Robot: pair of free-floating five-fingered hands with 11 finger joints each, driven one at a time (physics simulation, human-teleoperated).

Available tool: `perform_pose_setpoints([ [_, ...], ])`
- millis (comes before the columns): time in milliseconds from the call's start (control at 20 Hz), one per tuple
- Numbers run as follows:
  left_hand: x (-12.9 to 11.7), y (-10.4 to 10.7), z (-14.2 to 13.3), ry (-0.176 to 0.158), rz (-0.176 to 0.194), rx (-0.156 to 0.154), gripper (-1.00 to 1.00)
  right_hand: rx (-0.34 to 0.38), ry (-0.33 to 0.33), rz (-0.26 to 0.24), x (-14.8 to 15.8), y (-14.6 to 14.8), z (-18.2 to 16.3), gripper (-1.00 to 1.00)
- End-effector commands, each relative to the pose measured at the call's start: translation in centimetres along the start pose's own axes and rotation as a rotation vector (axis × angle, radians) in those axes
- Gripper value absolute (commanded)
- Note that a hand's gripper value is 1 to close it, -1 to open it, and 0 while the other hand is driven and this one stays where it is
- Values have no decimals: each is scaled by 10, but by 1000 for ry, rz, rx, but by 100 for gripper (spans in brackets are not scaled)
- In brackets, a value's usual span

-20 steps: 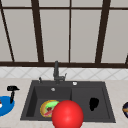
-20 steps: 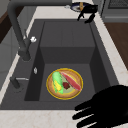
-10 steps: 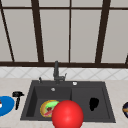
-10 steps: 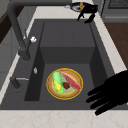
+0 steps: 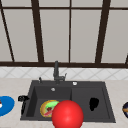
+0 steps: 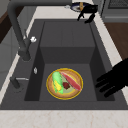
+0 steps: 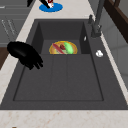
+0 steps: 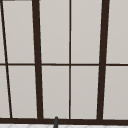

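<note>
Both robot hands empty, plate of food untouched in the sink

My left robot hand (image 6: 113,80) hovers with fingers spread and released at the front rim of the sink (image 6: 67,52), just beside the plate of food (image 6: 48,83) lying flat in the left basin; my right robot hand (image 7: 23,53) hangs relaxed, holding nothing; no grasp made yet, I'd say.

**Camera arrangement around the sink**

The front view is facing the sink (image 5: 70,100) and the window (image 5: 70,32) behind it, from above, on the surface's front side. The left and right side views are looking down along the basin from opposite ends, both sharing the plate of food (image 6: 64,83) and the faucet (image 6: 17,30). The upper view is facing the window panes higher up, sharing the faucet's tip with the front view.
</note>
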Motion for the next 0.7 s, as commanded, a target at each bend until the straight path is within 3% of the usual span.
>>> perform_pose_setpoints([
  [0,19,-16,-13,15,-51,-17,-100,0,0,0,0,0,0,0],
  [300,44,-38,-32,33,-69,-5,-100,0,0,0,0,0,0,0],
  [350,50,-42,-29,23,-87,-7,-100,0,0,0,0,0,0,0],
  [650,65,-54,-40,22,-88,-20,-100,0,0,0,0,0,0,0],
])
